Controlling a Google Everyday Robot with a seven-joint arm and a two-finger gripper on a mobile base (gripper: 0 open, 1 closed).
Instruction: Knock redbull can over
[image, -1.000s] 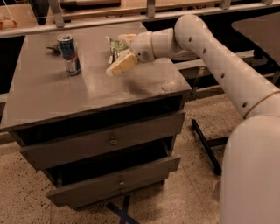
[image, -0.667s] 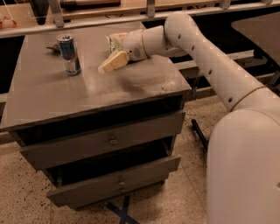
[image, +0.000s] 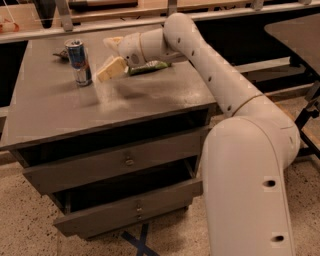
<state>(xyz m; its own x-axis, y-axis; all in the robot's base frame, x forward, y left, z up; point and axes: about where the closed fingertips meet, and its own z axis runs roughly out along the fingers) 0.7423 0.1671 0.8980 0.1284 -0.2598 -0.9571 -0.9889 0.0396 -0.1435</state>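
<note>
The redbull can (image: 80, 62), blue and silver with a silver top, stands upright near the back left of the grey cabinet top (image: 75, 110). My gripper (image: 110, 55) hovers just right of the can, a short gap away, with its cream fingers (image: 111, 69) spread apart and pointing left. It holds nothing. The white arm reaches in from the right across the cabinet top.
A green-and-white snack bag (image: 149, 66) lies on the top under the wrist. A small dark object (image: 61, 54) lies behind the can. The cabinet has two drawers (image: 125, 160) below. A shelf rail (image: 100, 22) runs behind, and a black table (image: 300, 30) stands at right.
My gripper has moved left across the cabinet top, away from the snack bag and closer to the can. The can has not moved.
</note>
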